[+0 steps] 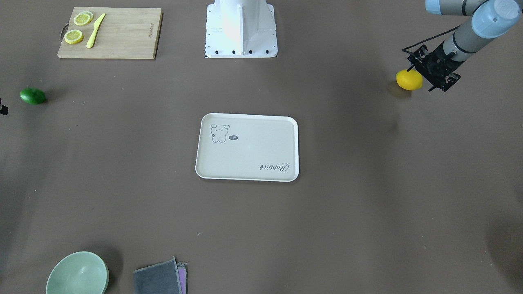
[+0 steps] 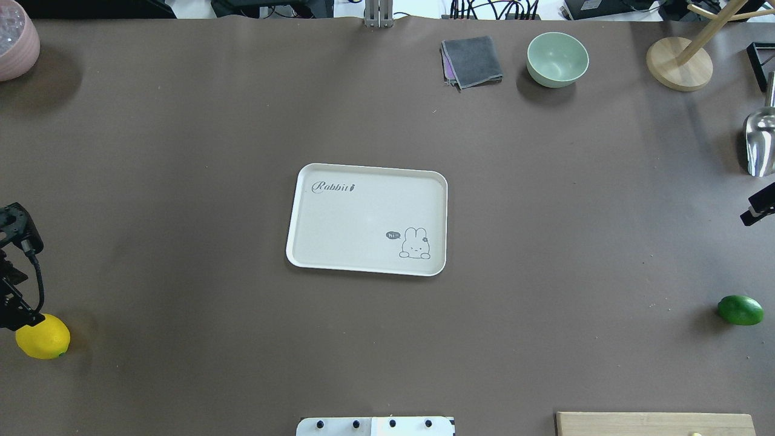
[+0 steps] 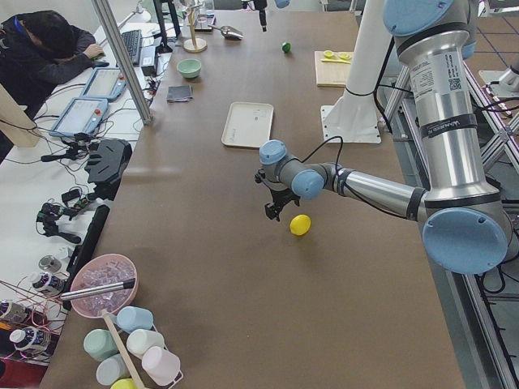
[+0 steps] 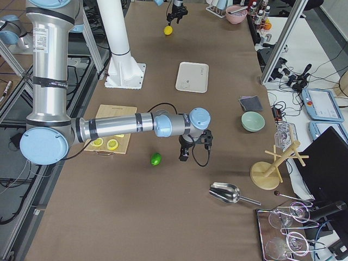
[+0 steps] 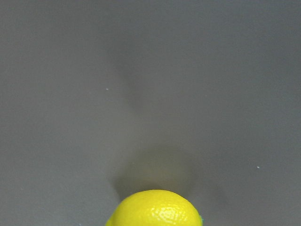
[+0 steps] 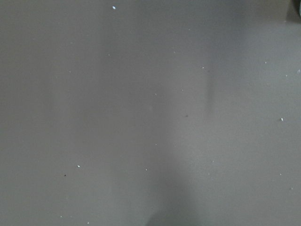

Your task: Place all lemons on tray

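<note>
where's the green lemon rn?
Overhead view, lower right: the green lemon sits on the robot's right side, far from the tray, ahead of the cutting board.

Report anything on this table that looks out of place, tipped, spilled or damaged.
Nothing looks spilled, tipped or broken. The bright yellow lemon and the glossy dark green lemon lie loose on the brown table at opposite ends, both far from the empty off-white rectangular tray.

Overhead and front-facing views look down from opposite sides, sharing the tray (image 2: 363, 218). End views look along the bench (image 3: 203, 243); wrist views hover close.
</note>
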`<state>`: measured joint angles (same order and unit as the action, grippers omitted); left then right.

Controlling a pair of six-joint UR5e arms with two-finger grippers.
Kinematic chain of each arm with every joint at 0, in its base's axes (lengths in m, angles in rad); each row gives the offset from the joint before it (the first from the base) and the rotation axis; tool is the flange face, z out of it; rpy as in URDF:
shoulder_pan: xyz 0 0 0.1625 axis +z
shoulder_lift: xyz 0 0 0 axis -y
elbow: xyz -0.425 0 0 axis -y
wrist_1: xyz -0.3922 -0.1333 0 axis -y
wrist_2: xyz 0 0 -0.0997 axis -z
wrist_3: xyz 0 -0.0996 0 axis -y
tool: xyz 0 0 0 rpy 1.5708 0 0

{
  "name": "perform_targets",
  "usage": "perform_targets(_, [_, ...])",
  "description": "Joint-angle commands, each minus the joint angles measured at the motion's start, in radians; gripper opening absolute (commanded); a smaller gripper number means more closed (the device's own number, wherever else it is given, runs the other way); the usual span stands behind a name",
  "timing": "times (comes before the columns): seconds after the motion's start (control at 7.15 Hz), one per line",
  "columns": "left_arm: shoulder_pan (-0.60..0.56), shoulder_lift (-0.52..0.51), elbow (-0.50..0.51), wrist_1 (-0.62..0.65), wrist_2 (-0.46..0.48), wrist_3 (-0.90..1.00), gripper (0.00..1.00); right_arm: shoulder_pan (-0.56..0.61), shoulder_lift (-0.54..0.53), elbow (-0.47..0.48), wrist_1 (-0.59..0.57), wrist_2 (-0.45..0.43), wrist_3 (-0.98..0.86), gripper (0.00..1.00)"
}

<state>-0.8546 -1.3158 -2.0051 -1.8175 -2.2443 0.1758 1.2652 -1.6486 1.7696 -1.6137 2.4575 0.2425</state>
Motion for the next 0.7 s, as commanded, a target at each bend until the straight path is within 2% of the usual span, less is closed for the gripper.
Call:
perform_targets(0.0, [-0.018,-0.032,0.029,0.003,0.015,0.227,0.97,-0.001,0.001,-0.001,0.0,0.0,0.001,1.0])
perform_targets(0.56, [-0.005,-0.039,0.077,-0.005,0.006,0.332,0.97,-0.003,-0.002,-0.004,-0.002,0.002,0.001,1.0])
